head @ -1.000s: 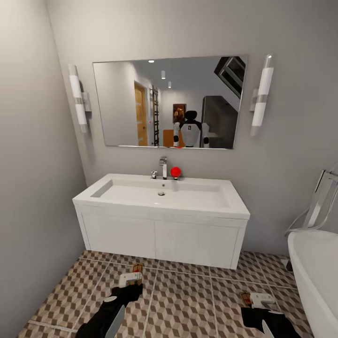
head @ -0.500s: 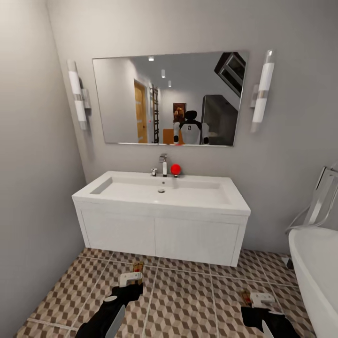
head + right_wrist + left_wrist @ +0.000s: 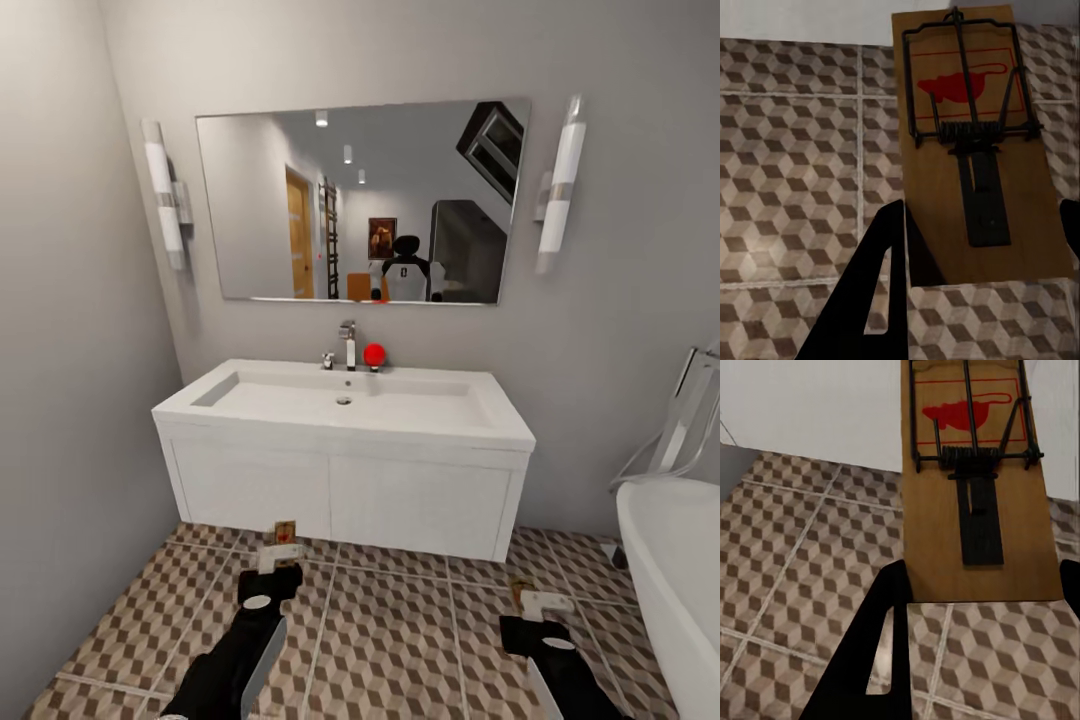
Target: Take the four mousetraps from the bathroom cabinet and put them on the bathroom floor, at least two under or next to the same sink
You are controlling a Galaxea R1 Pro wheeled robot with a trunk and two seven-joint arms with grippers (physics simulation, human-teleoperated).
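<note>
Two mousetraps are held above the cube-patterned floor (image 3: pixel 400 640) in front of the white sink (image 3: pixel 345 405) and its boxy vanity. My left gripper (image 3: pixel 279 556) is shut on one mousetrap (image 3: pixel 286 530), close to the vanity's base. The left wrist view shows that tan board (image 3: pixel 975 487) with its wire spring and red print sticking out past the gripper (image 3: pixel 979 596). My right gripper (image 3: pixel 545 602) is shut on a second mousetrap (image 3: pixel 520 592), further right near the vanity's right corner. The right wrist view shows this board (image 3: pixel 975 157) clamped in the gripper (image 3: pixel 982 255) over the tiles.
The white bathtub (image 3: pixel 670 570) fills the right edge, close to my right arm. A grey wall (image 3: pixel 70 400) runs along the left. A chrome tap (image 3: pixel 348 350) and a red ball-like thing (image 3: pixel 374 354) stand on the sink under a wide mirror (image 3: pixel 360 205).
The view has crept nearer to the sink. Both arms have reached forward toward the vanity, each still carrying its mousetrap.
</note>
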